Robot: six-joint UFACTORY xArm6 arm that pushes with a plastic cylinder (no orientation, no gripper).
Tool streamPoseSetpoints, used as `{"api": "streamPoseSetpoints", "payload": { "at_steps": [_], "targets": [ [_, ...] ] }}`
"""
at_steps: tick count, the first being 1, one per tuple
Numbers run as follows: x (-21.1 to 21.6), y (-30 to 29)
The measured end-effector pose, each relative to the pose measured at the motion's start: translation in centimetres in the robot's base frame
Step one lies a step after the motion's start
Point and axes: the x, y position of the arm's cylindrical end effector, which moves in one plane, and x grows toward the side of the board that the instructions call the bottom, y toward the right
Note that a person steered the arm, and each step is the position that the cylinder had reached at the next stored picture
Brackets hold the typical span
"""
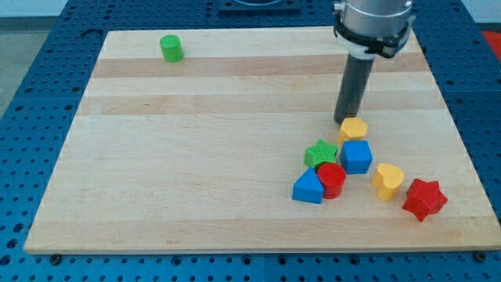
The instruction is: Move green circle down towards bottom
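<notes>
The green circle [171,48] is a small green cylinder standing alone near the view's top left of the wooden board [196,157]. My tip [344,121] is far to its right, on the board's right half. The tip sits just to the upper left of a yellow hexagon block [355,128] and looks to be touching or almost touching it. The dark rod rises from the tip to the arm's grey end at the view's top.
Below the yellow hexagon lies a cluster: a blue cube [357,157], a green star [321,153], a red cylinder [332,179] and a blue triangle [308,188]. A yellow heart [387,179] and a red star [424,198] lie further right.
</notes>
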Motion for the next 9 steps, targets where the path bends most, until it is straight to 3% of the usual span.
{"api": "streamPoseSetpoints", "payload": {
  "at_steps": [1,2,6,7,9],
  "targets": [
    [2.1,0.0],
    [-0.5,0.6],
    [-19.3,-1.9],
    [-24.7,-5.2],
    [-24.5,-15.8]
  ]
}}
